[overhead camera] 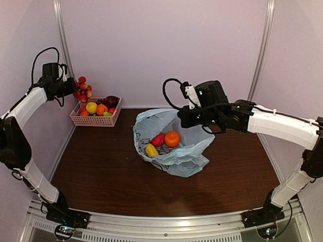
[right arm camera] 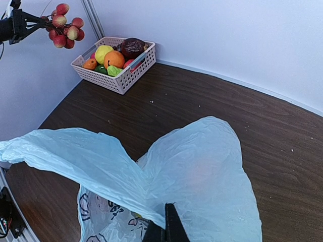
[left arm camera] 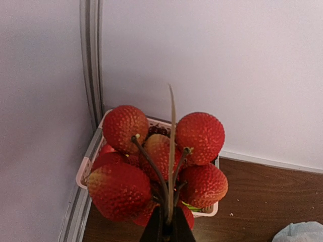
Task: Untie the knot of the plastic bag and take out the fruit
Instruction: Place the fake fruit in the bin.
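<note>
Plastic bag [overhead camera: 194, 154] pinched at its rim by right gripper [right arm camera: 169, 212], fingers pressed together. Mouth gaping upward, lifted rim stretching off to the fingers' left, with orange, red and yellow fruit [overhead camera: 172, 138] inside, below the fingers. Berry bunch [left arm camera: 156, 161] clamped by its stem in left gripper [left arm camera: 169, 229], stem in line with the fingers, above basket [overhead camera: 96, 120].

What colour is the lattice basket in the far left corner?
Pale pink. The plastic lattice basket shows best in the right wrist view.
</note>
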Available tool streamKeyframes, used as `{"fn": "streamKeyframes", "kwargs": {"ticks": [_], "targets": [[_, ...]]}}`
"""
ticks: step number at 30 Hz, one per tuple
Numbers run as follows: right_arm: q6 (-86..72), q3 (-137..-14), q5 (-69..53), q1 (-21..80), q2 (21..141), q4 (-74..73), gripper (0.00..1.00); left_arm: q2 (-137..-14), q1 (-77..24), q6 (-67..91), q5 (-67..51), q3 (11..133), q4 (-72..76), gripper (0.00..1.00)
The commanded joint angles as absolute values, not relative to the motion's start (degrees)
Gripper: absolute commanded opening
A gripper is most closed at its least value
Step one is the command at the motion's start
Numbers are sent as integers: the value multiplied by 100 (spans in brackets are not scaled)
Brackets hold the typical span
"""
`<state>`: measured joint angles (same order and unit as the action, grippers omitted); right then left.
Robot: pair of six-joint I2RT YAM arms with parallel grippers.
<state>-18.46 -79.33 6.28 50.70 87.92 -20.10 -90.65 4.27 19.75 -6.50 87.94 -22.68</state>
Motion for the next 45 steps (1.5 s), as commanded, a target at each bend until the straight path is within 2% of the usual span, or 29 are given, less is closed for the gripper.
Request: {"fn": "streamKeyframes", "kwargs": {"ticks": [1,11,22,25,33,37,45], "targets": [[-1955,-8086,574,5069,8875,-1957,0,-9537,629,2161,-115,9238,-1144,0],[-1962,-8366,538,5056,9126,-2077,0,-11040,686,2610,266,10303,-606,0],[-1831,-8826,533,5054,9443,-2289,0,-12177,688,3308,1,10661,-130,0],[-1823,-8853,544,5054,9469,-2316,0,-12510,687,3265,-407,10799,-116,0],[-1826,-8818,552,5054,9469,-2305,0,-12700,686,3344,-689,10791,-424,0],[-1857,-8782,501,5054,9474,-2249,0,-12636,693,3454,-466,10671,-673,0],[-1865,-8655,499,5055,9374,-2204,0,-12431,686,3428,-269,10324,-732,23]]}}
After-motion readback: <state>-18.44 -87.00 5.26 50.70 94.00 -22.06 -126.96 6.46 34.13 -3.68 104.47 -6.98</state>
